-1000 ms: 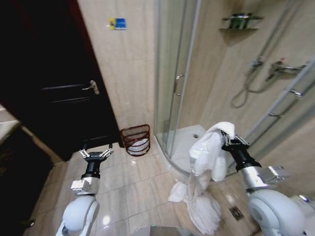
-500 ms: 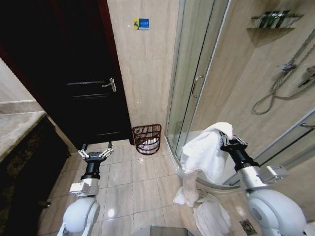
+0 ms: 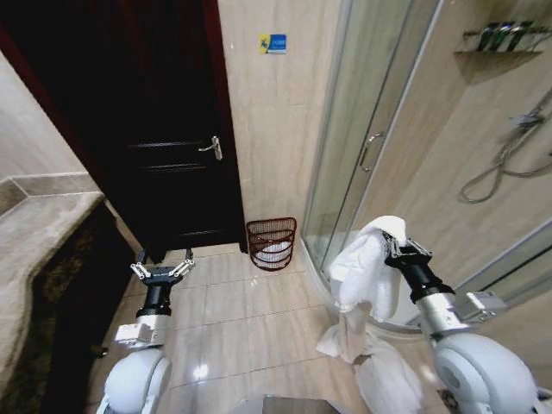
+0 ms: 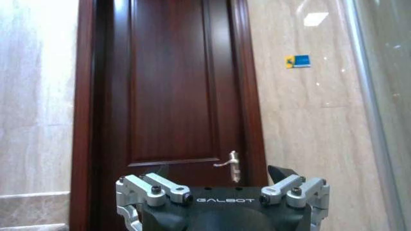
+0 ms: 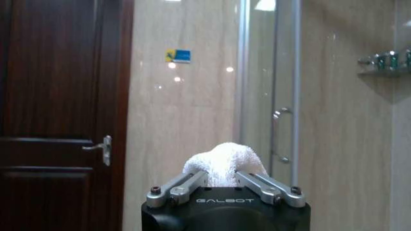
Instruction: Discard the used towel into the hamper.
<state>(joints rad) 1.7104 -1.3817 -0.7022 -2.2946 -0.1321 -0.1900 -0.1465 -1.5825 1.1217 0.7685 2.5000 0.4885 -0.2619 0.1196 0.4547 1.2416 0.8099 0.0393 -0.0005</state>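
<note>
Towel (image 3: 364, 272) hung from the right gripper (image 3: 398, 248) at lower right of the head view, fingers pinching its top fold so it draped clear. Hamper (image 3: 272, 243) stood mid-frame by the wall; left gripper (image 3: 161, 271) waited, fingers spread.

Left claw (image 3: 160, 270) empty, fingers spread wide; right claw (image 3: 404, 250) raised, clamped on white cloth (image 3: 366, 267).
</note>
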